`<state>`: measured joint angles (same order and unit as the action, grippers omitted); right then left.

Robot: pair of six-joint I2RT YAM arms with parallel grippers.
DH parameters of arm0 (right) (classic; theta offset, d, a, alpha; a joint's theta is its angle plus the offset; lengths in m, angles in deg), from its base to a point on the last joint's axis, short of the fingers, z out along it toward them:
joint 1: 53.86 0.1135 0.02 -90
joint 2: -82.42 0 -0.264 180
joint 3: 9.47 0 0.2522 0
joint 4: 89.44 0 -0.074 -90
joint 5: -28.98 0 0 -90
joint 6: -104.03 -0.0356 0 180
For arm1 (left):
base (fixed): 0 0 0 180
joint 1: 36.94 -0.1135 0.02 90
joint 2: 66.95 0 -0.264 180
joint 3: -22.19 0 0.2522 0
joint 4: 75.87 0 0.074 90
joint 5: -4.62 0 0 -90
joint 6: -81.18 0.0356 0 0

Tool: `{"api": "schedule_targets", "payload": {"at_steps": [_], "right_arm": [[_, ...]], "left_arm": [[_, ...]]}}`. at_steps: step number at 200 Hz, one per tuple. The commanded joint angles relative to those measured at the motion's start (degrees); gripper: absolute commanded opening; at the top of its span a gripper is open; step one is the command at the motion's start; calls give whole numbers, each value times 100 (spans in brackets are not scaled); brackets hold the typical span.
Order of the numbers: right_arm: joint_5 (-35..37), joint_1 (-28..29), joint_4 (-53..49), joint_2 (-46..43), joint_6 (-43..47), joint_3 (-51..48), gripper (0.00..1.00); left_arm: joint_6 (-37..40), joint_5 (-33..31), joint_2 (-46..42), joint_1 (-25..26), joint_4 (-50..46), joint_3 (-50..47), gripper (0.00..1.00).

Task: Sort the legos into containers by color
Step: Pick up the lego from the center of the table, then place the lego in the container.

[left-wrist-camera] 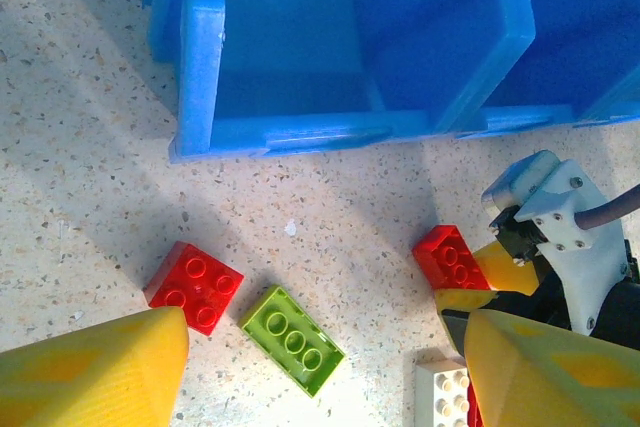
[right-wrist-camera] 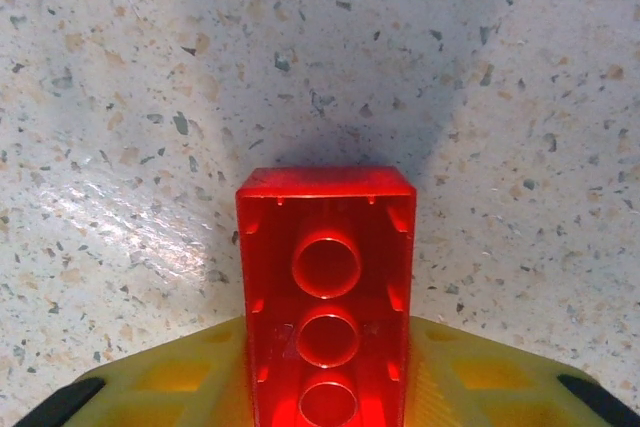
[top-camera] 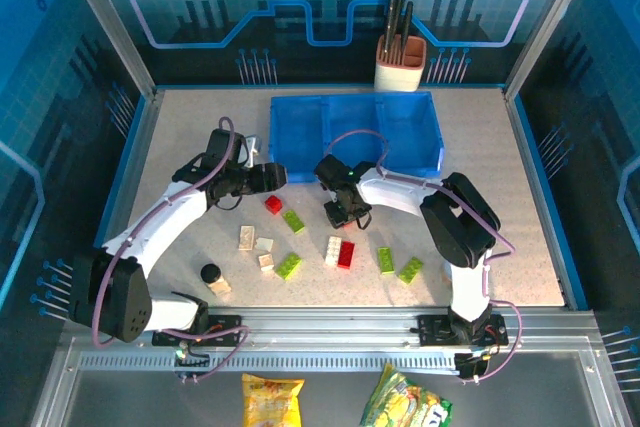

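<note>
The right claw (top-camera: 341, 211) is clamped on a red brick (right-wrist-camera: 325, 277). The brick is gripped at its near end between the two yellow fingers (right-wrist-camera: 480, 387). Its hollow underside is turned to the wrist camera, and the rest of it juts out over the speckled desk (top-camera: 520, 207). Whether it touches the desk cannot be told. It is held near the middle of the desk, close to the blue tray (top-camera: 300, 132), whose three compartments are set along the far edge.

The left claw (top-camera: 274, 176) is spread wide, and nothing is gripped between its tips. A red square brick (left-wrist-camera: 195, 287) and a lime green brick (left-wrist-camera: 293, 340) lie on the desk below it, near the tray's left near corner.

Toward the near edge are scattered cream-white bricks (top-camera: 246, 237), a white brick (top-camera: 333, 250) touching a second red brick (top-camera: 347, 254), and three green bricks (top-camera: 386, 260).
</note>
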<state>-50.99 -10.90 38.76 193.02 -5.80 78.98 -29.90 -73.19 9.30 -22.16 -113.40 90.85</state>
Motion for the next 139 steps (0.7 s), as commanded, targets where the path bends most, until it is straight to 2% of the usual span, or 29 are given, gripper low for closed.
{"api": "schedule_targets", "payload": {"at_steps": [1, 65, 139], "right_arm": [[-53, -38, -39, -30, -2, -12, 37], [-54, -188, -93, -599, -21, -235, 32], [-189, -851, -472, -1344, 202, -475, 30]], "left_arm": [[-115, -148, -112, -37, -97, -58, 75], [-138, -254, 72, -38, -9, -57, 76], [-123, -438, 217, -42, -154, -24, 78]]}}
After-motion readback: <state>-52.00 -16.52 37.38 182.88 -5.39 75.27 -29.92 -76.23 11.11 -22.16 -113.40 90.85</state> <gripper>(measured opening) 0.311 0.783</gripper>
